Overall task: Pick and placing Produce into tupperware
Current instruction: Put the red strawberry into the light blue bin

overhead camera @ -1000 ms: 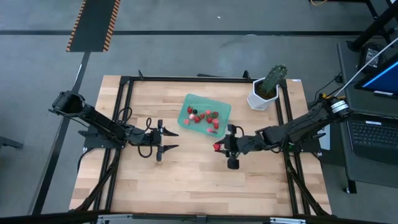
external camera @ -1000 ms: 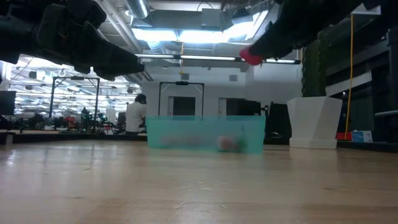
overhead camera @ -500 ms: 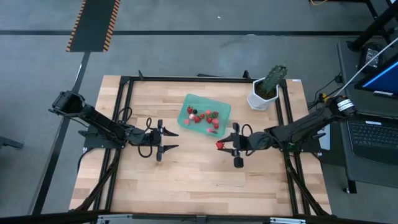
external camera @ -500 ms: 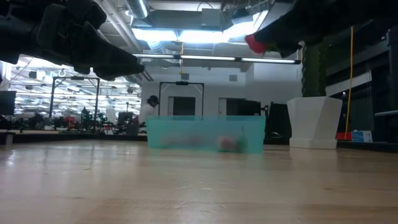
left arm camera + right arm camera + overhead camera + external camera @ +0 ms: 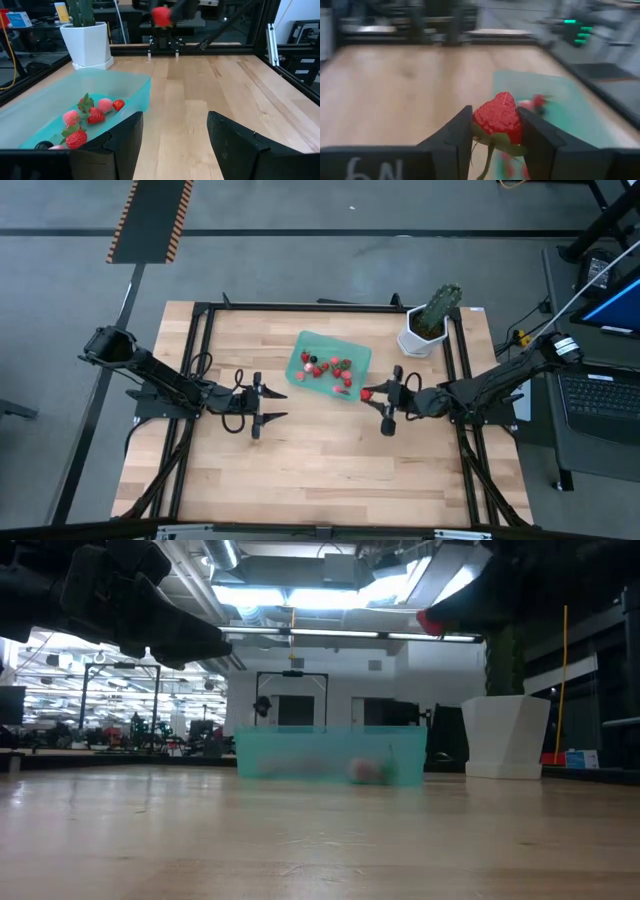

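One strawberry (image 5: 498, 117) sat pinched between the two dark fingers of the right gripper (image 5: 378, 402), held by its flanks with the green top hanging below the red body. It was up off the worktop (image 5: 300, 470), just beside the right near corner of the tupperware (image 5: 357, 358) and not yet over it, as far as the high view showed. About ten more berries (image 5: 325, 368) lay already inside the teal box, red ones mixed with pale pink and one dark piece.

To judge by its small size and textured skin, the berry looked very light, probably a toy piece and fairly stiff, so it needed only a gentle squeeze. Its tapered shape could let it slip out toward the tip, so a hold across the widest part near the top seemed safest. The stalk and leaves looked too thin to hold by.

Well to the left, the left gripper (image 5: 262, 405) hung above the bare worktop with its jaws wide apart and nothing between them, pointing toward the tupperware. A cactus pot (image 5: 423, 335) stood at the far right, clear of the work.
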